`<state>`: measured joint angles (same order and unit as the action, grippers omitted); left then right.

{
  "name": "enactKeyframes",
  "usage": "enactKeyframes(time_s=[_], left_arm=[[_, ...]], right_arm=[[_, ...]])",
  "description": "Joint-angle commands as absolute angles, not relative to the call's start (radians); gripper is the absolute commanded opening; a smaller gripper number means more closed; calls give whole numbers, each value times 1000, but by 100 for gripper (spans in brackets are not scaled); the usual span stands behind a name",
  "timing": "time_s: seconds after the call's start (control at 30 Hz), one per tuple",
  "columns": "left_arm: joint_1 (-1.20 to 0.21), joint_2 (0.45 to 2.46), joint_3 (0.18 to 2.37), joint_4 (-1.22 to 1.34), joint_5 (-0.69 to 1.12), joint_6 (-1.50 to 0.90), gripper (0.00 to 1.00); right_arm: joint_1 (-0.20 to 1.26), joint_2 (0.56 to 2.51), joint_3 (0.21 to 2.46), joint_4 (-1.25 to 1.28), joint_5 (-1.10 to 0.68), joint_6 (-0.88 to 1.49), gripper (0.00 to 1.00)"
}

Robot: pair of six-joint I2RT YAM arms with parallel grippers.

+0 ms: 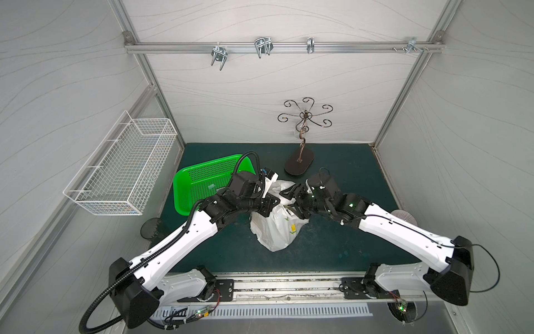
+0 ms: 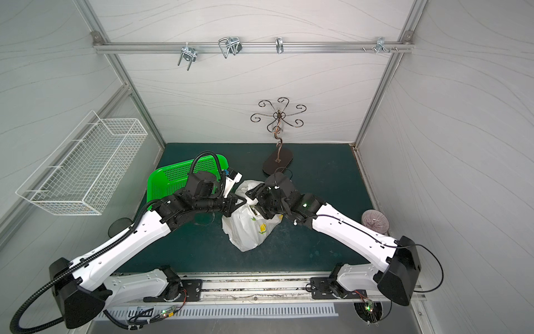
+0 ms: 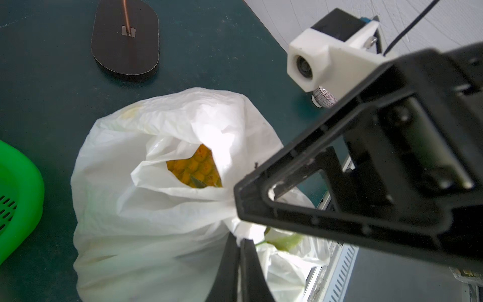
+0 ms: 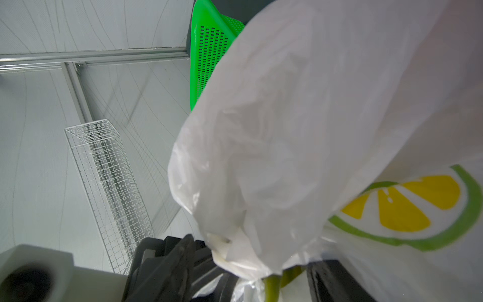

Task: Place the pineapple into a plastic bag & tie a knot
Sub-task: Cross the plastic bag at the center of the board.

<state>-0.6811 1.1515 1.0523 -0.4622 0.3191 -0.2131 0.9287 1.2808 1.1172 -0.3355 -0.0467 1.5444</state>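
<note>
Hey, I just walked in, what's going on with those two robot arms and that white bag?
Two arms are closing up the plastic bag on the table. The pineapple is already inside, showing through a gap at the top. The left gripper is shut on the bunched plastic at the bag's neck. The right gripper sits against that bunch; whether it grips is unclear.

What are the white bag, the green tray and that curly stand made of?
Plastic bag: thin plastic film, crinkled and translucent; faint yellow shows through. Green tray: glossy moulded plastic, judging by its even perforations. Curly stand: seemingly dark metal wire bent into scrolls, on a flat matt base, perhaps wood.
</note>
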Motion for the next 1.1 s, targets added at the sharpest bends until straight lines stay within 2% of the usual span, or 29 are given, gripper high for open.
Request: enactKeyframes(time_s=[0.0,0.33,0.57,0.83,1.0,1.07], left_arm=[[-680,1144,1070,-418,371,-203,0],[-688,1144,1059,-404,431,-204,0],[-714,1126,1033,-376,472,-204,0],[-745,1092,1012,-343,527,-180,0],[-750,1071,985,-316,555,-184,5],[-753,1071,987,-313,566,-181,7]], right_arm=[[914,1311,1126,-255,-69,1523,67],[908,1377,1154,-161,-106,1492,56],[904,1386,1161,-138,-129,1495,54],[890,1360,1132,-172,-117,1489,42],[890,1354,1115,-172,-126,1486,38],[890,1352,1112,-172,-129,1482,32]])
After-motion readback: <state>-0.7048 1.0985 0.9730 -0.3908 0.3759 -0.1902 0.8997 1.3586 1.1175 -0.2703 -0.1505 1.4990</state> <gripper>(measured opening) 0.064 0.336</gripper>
